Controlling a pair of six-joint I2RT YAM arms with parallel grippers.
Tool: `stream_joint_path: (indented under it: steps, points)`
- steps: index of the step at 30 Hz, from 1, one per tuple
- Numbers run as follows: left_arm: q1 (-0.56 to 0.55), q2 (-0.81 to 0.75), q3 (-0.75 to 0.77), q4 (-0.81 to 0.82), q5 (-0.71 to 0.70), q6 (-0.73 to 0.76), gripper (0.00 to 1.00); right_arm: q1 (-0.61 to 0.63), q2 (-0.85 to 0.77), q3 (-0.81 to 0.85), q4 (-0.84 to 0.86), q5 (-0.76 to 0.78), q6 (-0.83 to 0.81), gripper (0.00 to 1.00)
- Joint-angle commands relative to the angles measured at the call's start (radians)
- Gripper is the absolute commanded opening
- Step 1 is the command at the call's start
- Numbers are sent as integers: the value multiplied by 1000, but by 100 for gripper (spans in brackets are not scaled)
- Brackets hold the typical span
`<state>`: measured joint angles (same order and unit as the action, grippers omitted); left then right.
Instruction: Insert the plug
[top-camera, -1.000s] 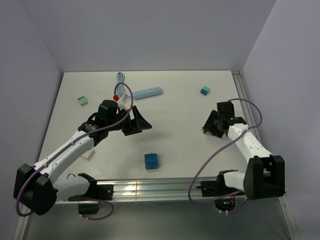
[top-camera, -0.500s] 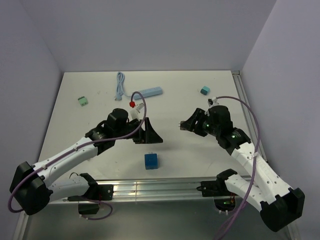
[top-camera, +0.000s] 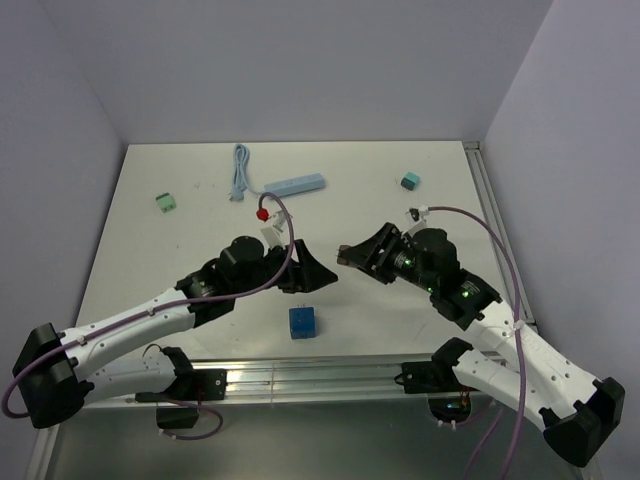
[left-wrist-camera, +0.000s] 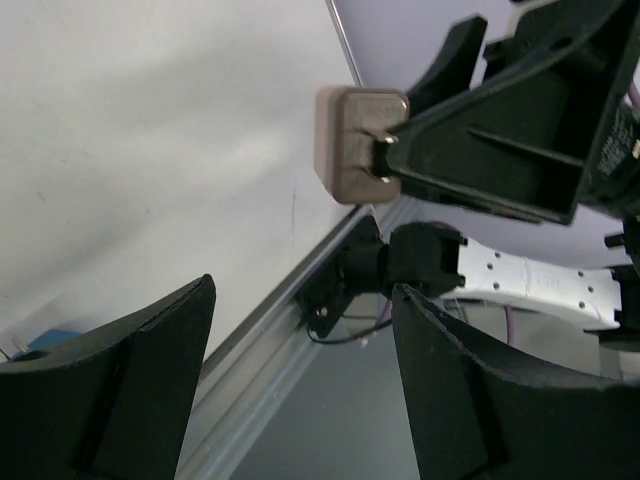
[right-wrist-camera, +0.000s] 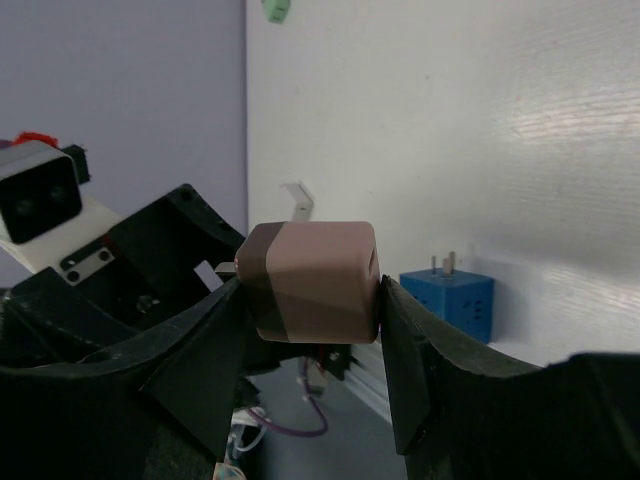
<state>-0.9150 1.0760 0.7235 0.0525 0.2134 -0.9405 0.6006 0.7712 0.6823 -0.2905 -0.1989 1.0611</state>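
Note:
My right gripper (top-camera: 352, 256) is shut on a brown cube-shaped plug (right-wrist-camera: 315, 280), held above the middle of the table. In the left wrist view the plug (left-wrist-camera: 360, 145) shows two metal prongs pointing toward the left gripper. My left gripper (top-camera: 318, 272) is open and empty, its tips facing the right gripper a short way off; its two black fingers (left-wrist-camera: 470, 400) stand wide apart. A light blue power strip (top-camera: 295, 185) with a coiled cable (top-camera: 240, 170) lies at the back of the table.
A blue cube plug (top-camera: 303, 321) with prongs up stands near the front edge, also in the right wrist view (right-wrist-camera: 448, 300). A green block (top-camera: 165, 201) lies back left, a teal block (top-camera: 410, 181) back right. A metal rail (top-camera: 330, 375) runs along the front.
Both arms have swung toward the table's middle. The right gripper carried the brown plug left; the left gripper moved right and nearer, so the two now face each other closely.

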Motion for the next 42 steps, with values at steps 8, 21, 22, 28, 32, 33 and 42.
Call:
stream_joint_path:
  steps: [8, 21, 22, 28, 32, 33, 42]
  points:
    - [-58, -99, -7, 78, -273, 15, 76, 160, 7, -9, 103, 188, 191, 26]
    - [-82, -87, -16, 67, -289, 19, 72, 257, 56, -35, 241, 242, 235, 25]
    - [-84, -87, -16, 67, -289, 20, 72, 258, 57, -35, 237, 246, 237, 25]
    - [-100, -100, -42, 86, -296, 23, 66, 260, 27, -44, 231, 263, 238, 25]
    - [-104, -83, -39, 92, -299, 20, 66, 263, 48, -26, 232, 230, 227, 25]
    - [-104, -77, -33, 95, -299, 22, 66, 265, 51, -21, 237, 225, 226, 25]
    - [-104, -74, -10, 92, -322, 28, 51, 324, 94, 0, 254, 219, 206, 26]
